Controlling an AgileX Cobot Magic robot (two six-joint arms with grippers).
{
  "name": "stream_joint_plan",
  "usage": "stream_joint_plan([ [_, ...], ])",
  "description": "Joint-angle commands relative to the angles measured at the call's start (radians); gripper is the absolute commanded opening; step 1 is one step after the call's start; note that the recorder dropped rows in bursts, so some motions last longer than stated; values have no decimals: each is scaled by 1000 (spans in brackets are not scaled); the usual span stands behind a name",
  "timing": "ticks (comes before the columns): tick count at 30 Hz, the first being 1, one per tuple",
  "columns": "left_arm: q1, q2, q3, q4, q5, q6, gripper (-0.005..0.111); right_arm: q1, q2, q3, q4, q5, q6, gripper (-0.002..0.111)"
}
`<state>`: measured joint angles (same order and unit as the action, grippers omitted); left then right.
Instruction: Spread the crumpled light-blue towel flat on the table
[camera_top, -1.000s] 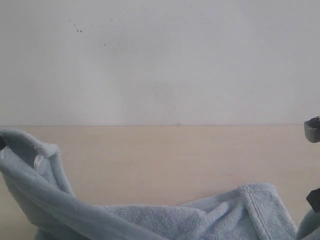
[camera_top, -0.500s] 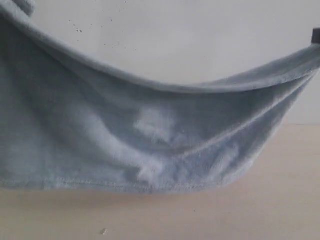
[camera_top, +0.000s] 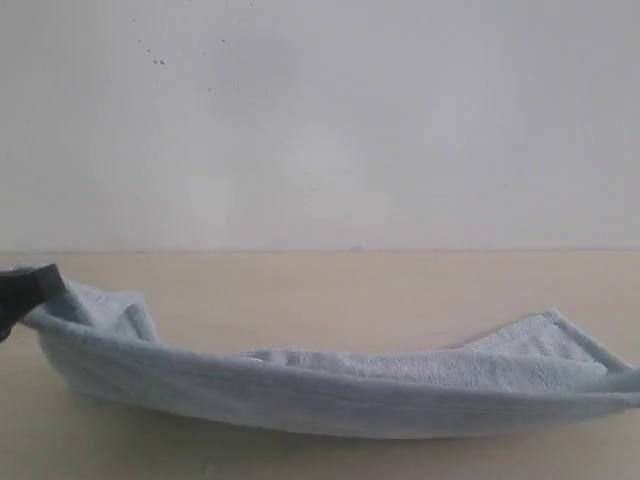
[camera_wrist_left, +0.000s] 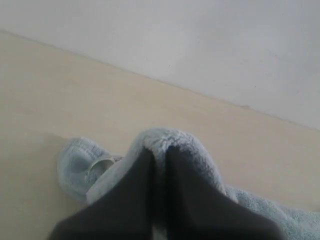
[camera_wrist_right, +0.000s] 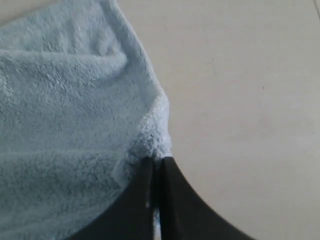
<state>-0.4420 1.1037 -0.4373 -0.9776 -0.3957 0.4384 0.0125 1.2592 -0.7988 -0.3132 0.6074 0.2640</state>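
Observation:
The light-blue towel (camera_top: 330, 385) stretches low across the beige table (camera_top: 350, 290) from left edge to right edge, sagging in the middle, with its near hem hanging in a long curve. My left gripper (camera_top: 22, 288) shows as a dark tip at the far left, shut on the towel's left corner. In the left wrist view the fluffy towel (camera_wrist_left: 172, 142) folds over the dark closed fingertips of my left gripper (camera_wrist_left: 159, 155), with the white tag (camera_wrist_left: 102, 164) beside them. My right gripper (camera_wrist_right: 156, 162) pinches the towel's (camera_wrist_right: 60, 125) right corner; it is out of the exterior view.
A grey-white wall (camera_top: 320, 120) with small dark specks rises behind the table. Bare tabletop lies beyond the towel toward the wall and past the right corner (camera_wrist_right: 250, 100).
Half a second ago the towel hung high, filling the exterior view. Now it has come down and lies stretched low over the table, both corners still held.

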Motion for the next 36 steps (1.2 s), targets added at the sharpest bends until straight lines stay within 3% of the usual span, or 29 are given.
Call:
stream_joint_plan([
  [1,3,-98,87,6,8,-60,4,-3,-2,34,-7,101,-4,0],
  [9,3,-257,204,6,161,-75,4,-3,-2,91,74,160,-15,0],
  [14,3,-270,222,6,280,-71,4,-3,-2,125,105,183,-63,0],
  [22,3,-270,222,6,339,-71,5,-3,-2,159,123,189,-71,0],
  [24,3,-270,222,11,344,-71,11,-3,-2,159,135,185,-82,0],
  [26,3,-270,222,11,351,-71,24,-3,-2,159,164,183,-111,1],
  [28,3,-270,222,11,353,-71,42,-3,-2,159,189,187,-152,9],
  [31,3,-270,222,11,336,-71,65,-3,-2,159,206,203,-185,34],
  [33,3,-270,222,11,310,-71,73,-3,-2,159,206,206,-188,51],
  [36,3,-273,220,11,226,-71,73,-3,-2,159,202,198,-188,64],
])
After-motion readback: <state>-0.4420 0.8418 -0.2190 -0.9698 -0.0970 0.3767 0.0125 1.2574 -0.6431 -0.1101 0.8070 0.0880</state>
